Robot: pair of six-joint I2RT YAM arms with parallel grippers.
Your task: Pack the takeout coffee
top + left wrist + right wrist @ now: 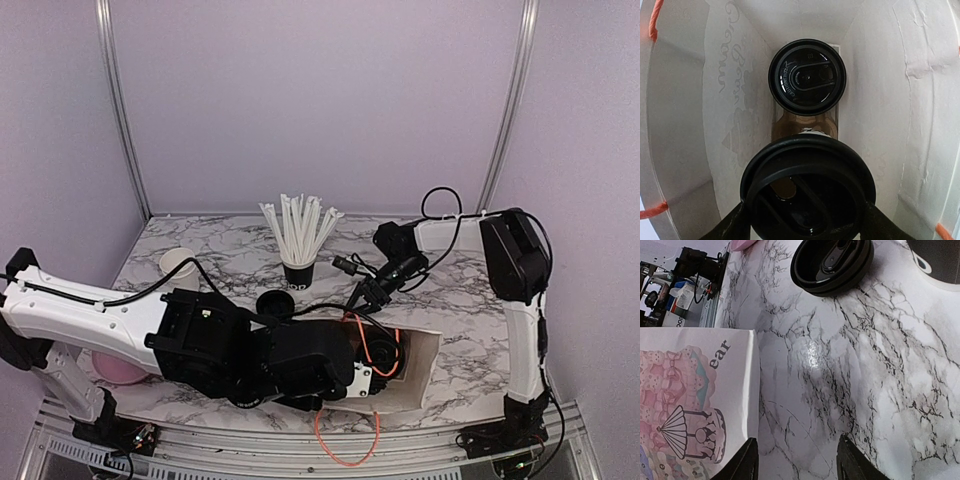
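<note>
My left arm (pixel 100 315) reaches along the near edge of the desk (pixel 470 330) and into the open mouth of the white paper bag (pixel 422 365). The bag sits by the near edge, a bit right of the middle.

In the left wrist view the left jaws are pinching a lidded coffee cup (pixel 807 175). One black finger (pixel 732 227) touches each side of its round black lid. I see only the lid, flat on to the camera, so I think the cup's long way runs straight on from the jaws, deeper into the bag.

The other lidded coffee cup (pixel 807 75) is already inside. It is further in, right ahead of the held one, near the bag's far end, and there is a gap between the two lids. What matters is that the free spot lies straight ahead of the jaws, just this side of the cup that is in. The bag walls are close on both sides.

My right arm (pixel 515 260) is bent over the right side of the desk. Its jaws are part open with nothing in them. They are low over bare marble, just beside the bag's picture wall (pixel 690 405). A loose black lid (pixel 832 262) lies further off.

The left arm is the nearer one for this job. I think the right one could only steady the bag.
</note>
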